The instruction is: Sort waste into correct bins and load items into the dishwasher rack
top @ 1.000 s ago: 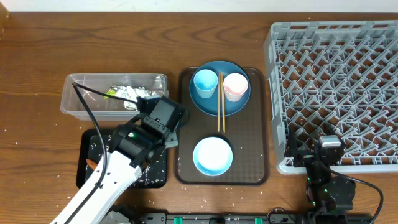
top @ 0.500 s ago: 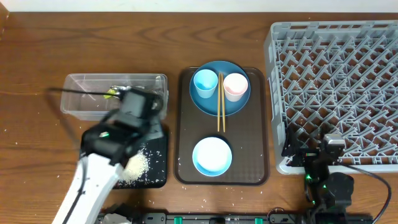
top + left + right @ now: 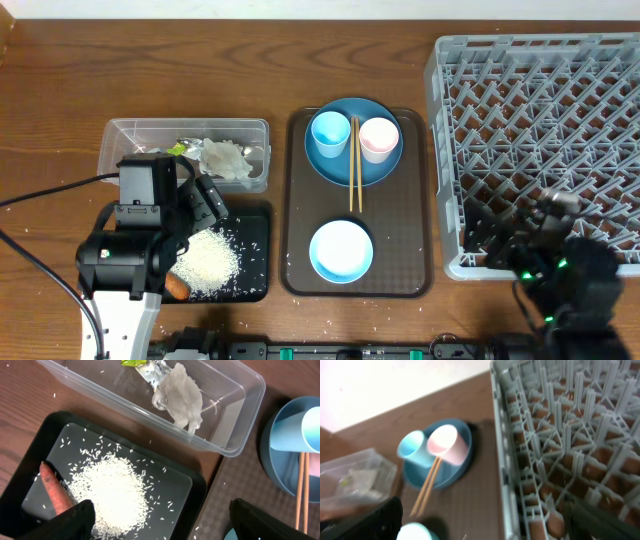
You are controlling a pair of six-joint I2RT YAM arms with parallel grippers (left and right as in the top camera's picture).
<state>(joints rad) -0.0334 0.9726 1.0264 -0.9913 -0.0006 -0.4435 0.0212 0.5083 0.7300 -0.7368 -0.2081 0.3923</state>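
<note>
I am holding my left end effector [image 3: 161, 512] wide apart and empty over the shallow black rectangular tray [image 3: 255, 250], where the loose white rice grains [image 3: 112, 492] and the thin orange carrot [image 3: 54, 491] are lying. The crumpled white paper scrap [image 3: 181, 399] and the small yellow-green wrapper [image 3: 131, 362] are sitting in the clear plastic rectangular tub [image 3: 186, 124], but the sorting is looking far from finished. My right end effector [image 3: 482, 512] is also gaping empty. The large round blue plate [image 3: 340, 172], the 2 cups, the 2 wooden chopsticks [image 3: 353, 170] and the pale bowl [image 3: 342, 250] are waiting on the brown serving tray [image 3: 400, 240]. The grey pegged plastic dishwasher rack [image 3: 540, 110] is standing unloaded.

- The overhead view is bright and even, with soft, short shadows on the table [image 3: 60, 90].
- The left wrist view is sharp, and small white glints sit on the rim of the clear tub [image 3: 239, 407].
- The right wrist view is blurry all over, and the rack [image 3: 555, 425] pegs look smeared.
- Its top left corner is washed out white.
- The right claw [image 3: 487, 525] shows only as dark, fuzzy shapes in the bottom corners.
</note>
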